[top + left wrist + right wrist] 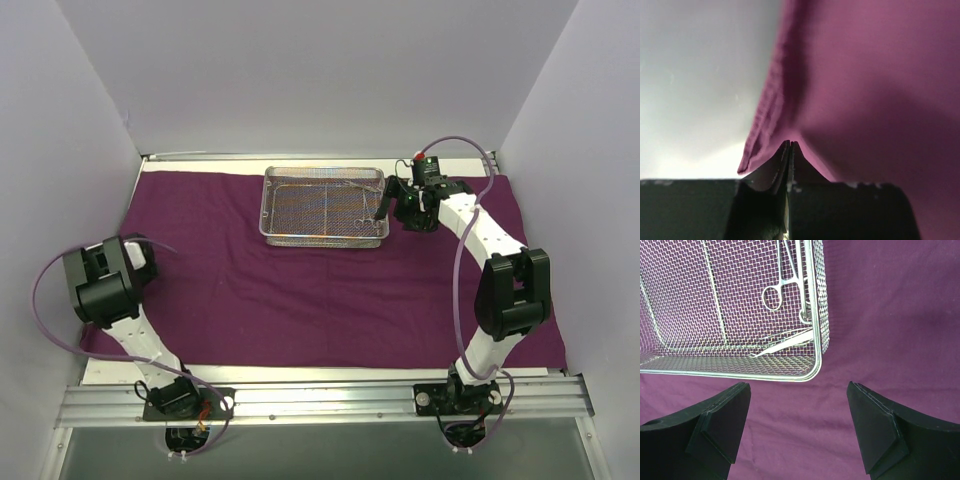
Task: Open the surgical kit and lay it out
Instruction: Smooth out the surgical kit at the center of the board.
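Observation:
The dark purple cloth wrap lies spread flat over the table. The silver wire-mesh tray sits on it at the back centre. Thin metal instruments lie along the tray's right side: a ring-handled scissor-like one and tweezers. My right gripper is open just off the tray's corner, hovering over bare cloth with nothing between its fingers; in the top view the right gripper is at the tray's right edge. My left gripper is shut, its tips against the cloth's left hem.
White walls close in the table on the left, back and right. The left arm is folded low at the cloth's left edge. An aluminium rail with both arm bases runs along the near edge. White tabletop shows beside the hem.

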`<action>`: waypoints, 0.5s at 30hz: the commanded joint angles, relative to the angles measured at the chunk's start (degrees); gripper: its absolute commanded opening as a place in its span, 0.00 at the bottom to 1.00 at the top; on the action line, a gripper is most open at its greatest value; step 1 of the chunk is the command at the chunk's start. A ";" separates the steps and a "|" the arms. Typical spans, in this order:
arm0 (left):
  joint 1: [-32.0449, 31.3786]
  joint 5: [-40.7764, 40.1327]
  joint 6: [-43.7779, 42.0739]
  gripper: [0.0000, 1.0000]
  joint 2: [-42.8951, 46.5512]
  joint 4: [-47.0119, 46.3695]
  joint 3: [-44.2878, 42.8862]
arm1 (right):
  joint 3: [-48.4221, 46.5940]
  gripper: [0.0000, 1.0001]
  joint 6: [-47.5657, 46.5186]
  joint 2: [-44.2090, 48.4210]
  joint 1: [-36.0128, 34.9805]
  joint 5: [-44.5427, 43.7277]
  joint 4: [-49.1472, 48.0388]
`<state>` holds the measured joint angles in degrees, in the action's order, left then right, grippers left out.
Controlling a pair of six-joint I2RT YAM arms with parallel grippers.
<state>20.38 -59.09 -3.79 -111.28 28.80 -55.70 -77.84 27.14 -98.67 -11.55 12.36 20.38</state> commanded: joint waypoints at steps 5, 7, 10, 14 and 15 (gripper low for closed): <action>8.01 1.78 1.94 0.02 -0.86 1.44 -1.42 | 0.32 0.80 -0.86 1.29 0.65 -1.55 0.80; 7.31 2.14 1.95 0.02 -0.78 2.49 -2.48 | 0.24 0.80 -0.86 1.20 0.91 -1.64 0.89; 3.98 2.05 0.45 0.02 0.45 2.84 -3.70 | 0.15 0.80 -0.86 0.94 1.53 -2.07 0.89; -2.88 0.21 7.36 0.02 0.28 10.04 -7.75 | -1.25 0.80 -0.77 -0.72 2.49 -2.60 1.24; -4.37 -0.32 9.05 0.02 0.45 13.53 -8.54 | -1.52 0.80 -0.68 -1.08 2.67 -2.69 1.24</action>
<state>20.36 -57.76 -0.54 -111.70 35.14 -60.40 -77.80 26.96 -98.89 -9.76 11.31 20.38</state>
